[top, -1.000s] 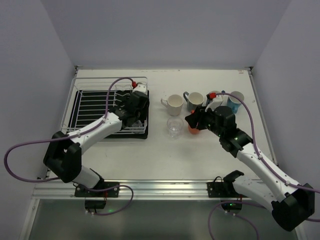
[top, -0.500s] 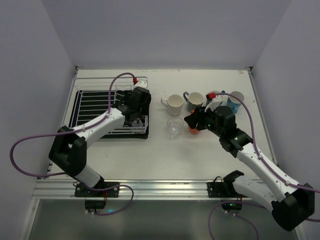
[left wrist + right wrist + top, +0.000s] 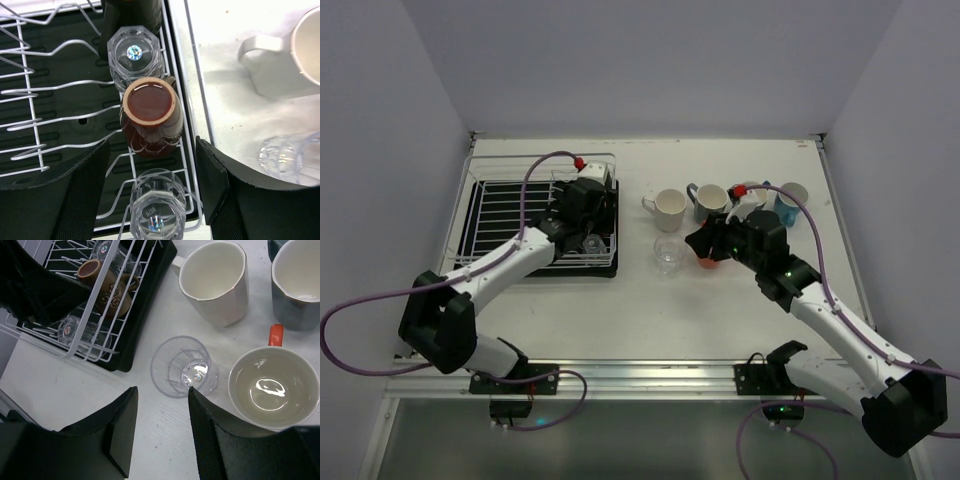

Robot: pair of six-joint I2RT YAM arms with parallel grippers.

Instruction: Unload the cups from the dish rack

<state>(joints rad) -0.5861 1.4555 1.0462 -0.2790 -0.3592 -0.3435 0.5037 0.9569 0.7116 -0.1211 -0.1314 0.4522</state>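
The white wire dish rack [image 3: 500,215] on its black tray stands at the left. My left gripper [image 3: 583,228] hovers open over its right-hand row, also seen in the left wrist view [image 3: 152,165]. That row holds an upturned glass tumbler [image 3: 134,54], a dark brown cup [image 3: 149,112] and a second tumbler [image 3: 157,212] low between my fingers [image 3: 85,192], untouched. My right gripper [image 3: 705,243] is open and empty over the table [image 3: 162,395], beside a clear tumbler [image 3: 182,367] and an orange mug [image 3: 272,387].
On the table right of the rack stand a cream mug [image 3: 670,208], a grey mug [image 3: 710,202], a light blue mug [image 3: 790,200] and a clear tumbler [image 3: 669,254]. The rack's wire rim [image 3: 95,310] and brown cup [image 3: 107,287] show in the right wrist view.
My left arm has shifted its pose over the rack's right row, the gripper edging slightly toward the far side. My right gripper has barely moved.
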